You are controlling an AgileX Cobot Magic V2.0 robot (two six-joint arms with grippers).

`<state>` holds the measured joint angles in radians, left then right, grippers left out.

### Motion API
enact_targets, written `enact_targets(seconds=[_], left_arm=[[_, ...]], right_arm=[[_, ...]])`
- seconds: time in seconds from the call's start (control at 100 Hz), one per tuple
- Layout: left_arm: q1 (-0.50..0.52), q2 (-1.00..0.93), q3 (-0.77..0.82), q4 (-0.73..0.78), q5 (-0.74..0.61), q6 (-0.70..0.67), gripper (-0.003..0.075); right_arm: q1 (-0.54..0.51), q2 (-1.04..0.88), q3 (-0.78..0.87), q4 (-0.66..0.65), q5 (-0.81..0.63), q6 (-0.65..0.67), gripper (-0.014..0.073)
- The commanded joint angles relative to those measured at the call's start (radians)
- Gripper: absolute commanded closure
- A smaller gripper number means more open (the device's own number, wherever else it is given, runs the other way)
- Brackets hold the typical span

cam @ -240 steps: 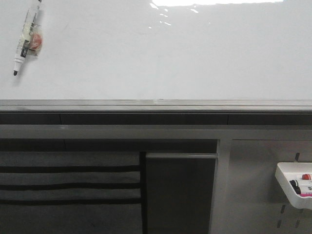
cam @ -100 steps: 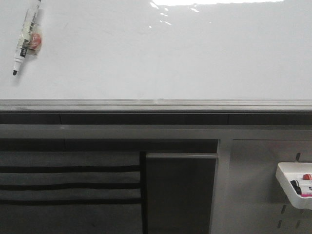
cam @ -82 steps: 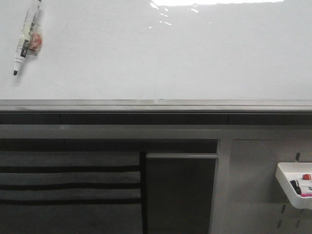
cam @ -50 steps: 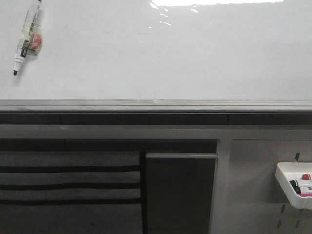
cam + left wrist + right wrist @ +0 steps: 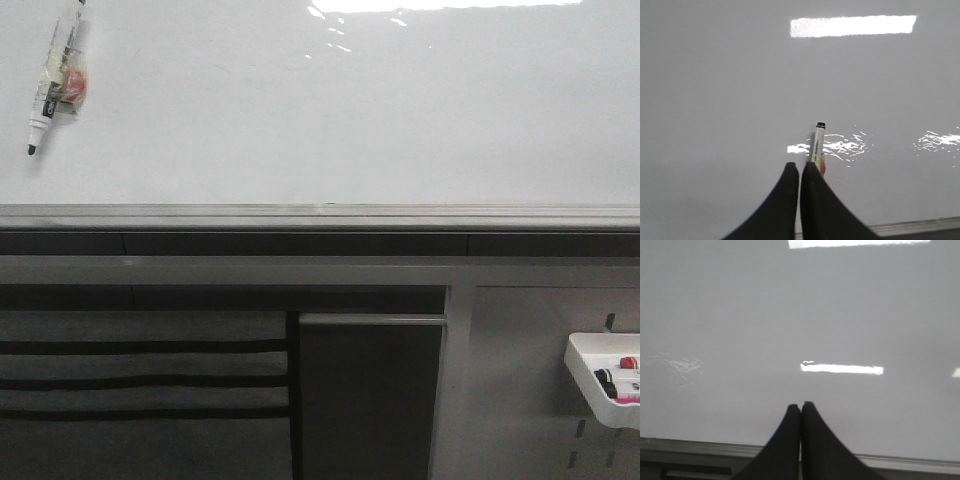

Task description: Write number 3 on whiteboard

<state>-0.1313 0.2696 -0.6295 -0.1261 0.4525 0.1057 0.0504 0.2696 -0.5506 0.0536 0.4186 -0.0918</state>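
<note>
Two claws appear, each only in its own wrist view; neither shows in the front view. Left claw (image 5: 800, 167): black fingers (image 5: 785, 200) pressed together at the tips, with a marker (image 5: 817, 150) standing out just past them, black-banded end pointing away from the claw. Whether the fingers actually clamp the marker's lower end cannot be told — it disappears behind the tip of one finger. Right claw (image 5: 800, 407): fingers together, nothing between them.

Whiteboard (image 5: 330, 110): fills the upper half of the front view, glossy, with bright glare along its top edge. Grey metal rail (image 5: 320, 214) runs along its lower edge. No marker stroke is visible on the board in any view; the number 3 is not yet there.

Front view, upper left: the marker (image 5: 52, 80) hangs tilted against the board, dark tip lowest, a reddish patch on its label. Its upper end runs out of frame.

Below the rail — grey panels (image 5: 370, 390) and a dark slatted section (image 5: 140, 380) on the left. Lower right: small white tray (image 5: 585, 375) fixed to the panel, holding several markers (image 5: 618, 382) with black, red and pink showing.

Both wrist views face the board, with the rail visible near the fingers in each.
</note>
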Motion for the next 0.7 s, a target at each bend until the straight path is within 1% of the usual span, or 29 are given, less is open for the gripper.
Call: enact_targets(seconds=[0.0, 0.25, 0.32, 0.4, 0.44, 0.49, 0.54, 0.57, 0.58, 0.59, 0.61, 0.62, 0.63, 0.64, 0.66, 0.69], left_arm=[[0.002, 0.020, -0.028, -0.013, -0.071, -0.007, 0.0738], [0.002, 0.020, -0.028, -0.013, -0.071, -0.007, 0.0738], [0.002, 0.020, -0.028, 0.006, -0.071, -0.007, 0.0738], [0.002, 0.020, -0.028, 0.005, -0.071, -0.007, 0.0734], [0.002, 0.020, -0.028, 0.000, -0.071, -0.007, 0.0717], [0.002, 0.020, -0.028, 0.001, -0.071, -0.007, 0.0661], [0.002, 0.020, -0.028, 0.001, -0.071, -0.007, 0.0567], [0.002, 0.020, -0.028, 0.003, -0.071, -0.007, 0.0479], [0.002, 0.020, -0.028, 0.003, -0.071, -0.007, 0.0460], [0.002, 0.020, -0.028, 0.003, -0.071, -0.007, 0.0422], [0.002, 0.020, -0.028, 0.003, -0.071, -0.007, 0.0385], [0.002, 0.020, -0.028, 0.003, -0.071, -0.007, 0.0329], [0.002, 0.020, -0.028, 0.003, -0.071, -0.007, 0.0329], [0.002, 0.020, -0.028, 0.003, -0.069, -0.007, 0.0294], [0.002, 0.020, -0.028, 0.003, -0.069, -0.007, 0.0244], [0.002, 0.020, -0.026, 0.003, -0.069, -0.007, 0.0187]], right_arm=[[-0.003, 0.020, -0.035, -0.003, -0.065, -0.012, 0.0665], [-0.003, 0.020, -0.035, -0.003, -0.061, -0.012, 0.0664], [-0.003, 0.020, -0.035, -0.003, -0.061, -0.012, 0.0664], [-0.003, 0.020, -0.033, -0.003, -0.061, -0.012, 0.0643], [-0.003, 0.020, -0.032, -0.003, -0.061, -0.012, 0.0613], [-0.003, 0.020, -0.029, -0.003, -0.059, -0.012, 0.0559], [-0.003, 0.020, -0.027, -0.003, -0.057, -0.012, 0.0482], [-0.003, 0.020, -0.027, -0.003, -0.055, -0.012, 0.0416], [-0.003, 0.020, -0.027, -0.003, -0.055, -0.012, 0.0402], [-0.003, 0.020, -0.027, -0.003, -0.055, -0.012, 0.0388], [-0.003, 0.020, -0.027, -0.003, -0.052, -0.012, 0.0346], [-0.003, 0.020, -0.027, -0.003, -0.052, -0.012, 0.0317], [-0.003, 0.020, -0.027, -0.003, -0.052, -0.012, 0.0303], [-0.003, 0.020, -0.027, -0.003, -0.052, -0.012, 0.0275], [-0.003, 0.020, -0.027, -0.003, -0.052, -0.012, 0.0248], [-0.003, 0.020, -0.027, -0.003, -0.052, -0.012, 0.0187]])
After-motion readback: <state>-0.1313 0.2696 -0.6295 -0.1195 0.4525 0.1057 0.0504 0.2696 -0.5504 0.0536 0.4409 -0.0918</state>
